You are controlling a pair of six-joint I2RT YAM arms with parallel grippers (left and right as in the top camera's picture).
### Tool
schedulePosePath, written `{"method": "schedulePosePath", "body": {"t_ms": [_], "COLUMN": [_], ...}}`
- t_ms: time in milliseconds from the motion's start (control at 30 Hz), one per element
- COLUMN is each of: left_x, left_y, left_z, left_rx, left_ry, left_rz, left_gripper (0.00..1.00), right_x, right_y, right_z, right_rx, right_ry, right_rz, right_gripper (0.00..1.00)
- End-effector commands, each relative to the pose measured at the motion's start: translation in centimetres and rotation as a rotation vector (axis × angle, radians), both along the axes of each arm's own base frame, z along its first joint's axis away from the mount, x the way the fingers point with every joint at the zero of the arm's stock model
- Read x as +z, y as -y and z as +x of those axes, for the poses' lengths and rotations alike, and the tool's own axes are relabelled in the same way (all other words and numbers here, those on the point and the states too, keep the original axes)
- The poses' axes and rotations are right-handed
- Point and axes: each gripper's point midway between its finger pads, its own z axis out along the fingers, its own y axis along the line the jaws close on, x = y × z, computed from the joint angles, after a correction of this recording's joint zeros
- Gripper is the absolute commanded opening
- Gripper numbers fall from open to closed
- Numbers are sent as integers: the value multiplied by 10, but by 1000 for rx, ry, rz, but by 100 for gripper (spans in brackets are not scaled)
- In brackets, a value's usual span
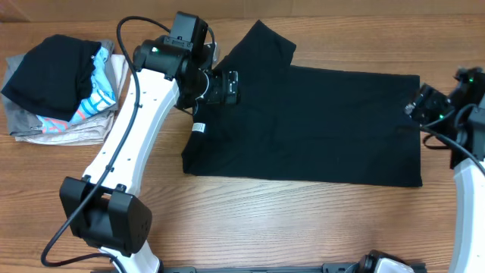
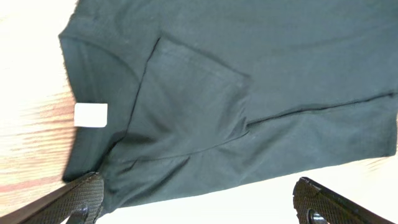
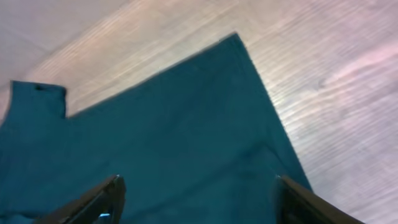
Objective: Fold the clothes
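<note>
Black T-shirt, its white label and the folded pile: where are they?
black T-shirt [image 1: 318, 129]: overhead view, middle of its body.
white label [image 2: 91, 115]: left wrist view, centre.
folded pile [image 1: 53, 76]: overhead view, black top garment.

Overhead camera looks straight down on the worktop [image 1: 250, 220] from high up. It takes in the whole black T-shirt [image 1: 318, 129], left arm [image 1: 136, 129] and right arm [image 1: 470, 197]. Left wrist camera sits close over the shirt's neck end, facing down, left fingers [image 2: 84, 196] at the bottom corners. Its white label [image 2: 91, 115] is the same label [image 1: 198, 129] seen overhead. Right wrist camera looks down obliquely at a shirt corner and bare wood, right fingers [image 3: 106, 198] at the bottom edge. Shirt reads teal there.
</note>
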Motion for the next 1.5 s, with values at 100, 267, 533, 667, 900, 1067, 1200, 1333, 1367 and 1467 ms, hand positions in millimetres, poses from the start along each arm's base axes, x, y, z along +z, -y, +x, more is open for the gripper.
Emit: {"method": "schedulePosePath", "body": {"t_ms": [100,267,533,667,900,1067,1200,1333,1367,1467], "left_x": [49,76,115,126,135,149,143,127,122,110], "left_y": [-26,-26,-31,-27,2,16,30,49,55,68], "left_z": [-4,-16,-44,-57,-64,-38,-9,30,41,76], "left_rx": [29,25,36,14,-61,-98,-94,-110,-122,-137], "left_ry": [165,242,367,398,395,514,553,599,620,692], "left_rz": [110,121,217,217,61,37,17,14,17,29], "left_gripper": [100,100,100,100,100,99,93,80,78,72], "right_x": [30,30,29,28,27,27,26,22,20,14], "right_y": [17,17,17,19,19,18,19,19,19,19], "right_z": [-2,-1,-2,-4,-4,-4,-4,-2,-1,1], "right_rx": [-42,-39,-34,-41,-41,-41,-40,-40,-40,-33], "right_ry": [36,41,30,21,20,18,17,5,1,-14], "right_rz": [-35,-35,-42,-47,-46,-45,-45,-39,-37,-23], "right_gripper": [77,79,81,81,82,83,83,84,84,84]}}
